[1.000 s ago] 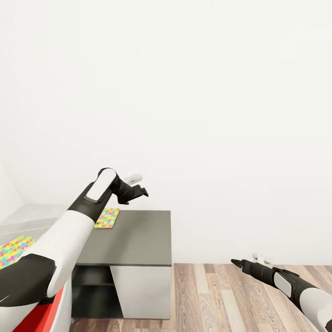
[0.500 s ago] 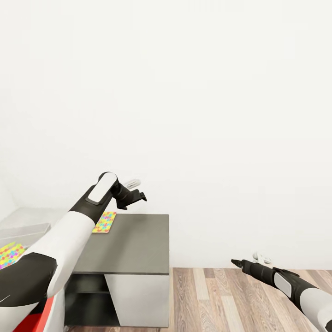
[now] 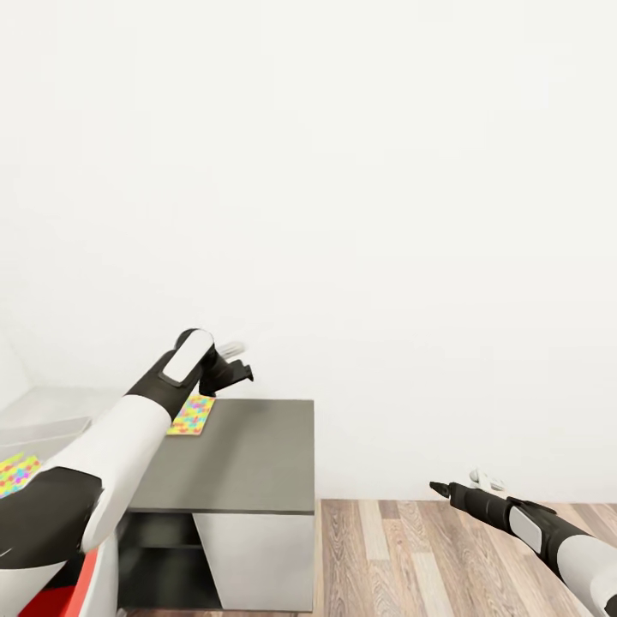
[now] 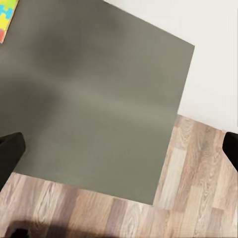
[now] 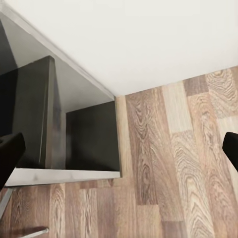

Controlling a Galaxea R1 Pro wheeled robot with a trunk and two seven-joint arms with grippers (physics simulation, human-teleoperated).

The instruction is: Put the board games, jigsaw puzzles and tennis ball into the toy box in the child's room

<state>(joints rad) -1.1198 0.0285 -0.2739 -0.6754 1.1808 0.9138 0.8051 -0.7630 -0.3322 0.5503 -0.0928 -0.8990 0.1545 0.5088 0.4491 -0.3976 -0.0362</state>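
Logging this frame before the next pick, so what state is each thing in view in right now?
left gripper: open, empty, raised over the table's far edge.
right gripper: empty, held low above the floor; open, by its wrist view.
jigsaw puzzle: lying flat on the table, untouched.
table: dark top, open shelf below.
colourful board: lying flat, partly hidden by the left arm.

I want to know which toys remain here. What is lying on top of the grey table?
On the table lies one colourful jigsaw puzzle, near its back corner. The left arm covers that side of the top, but the left wrist view shows most of the top, bare apart from the puzzle.
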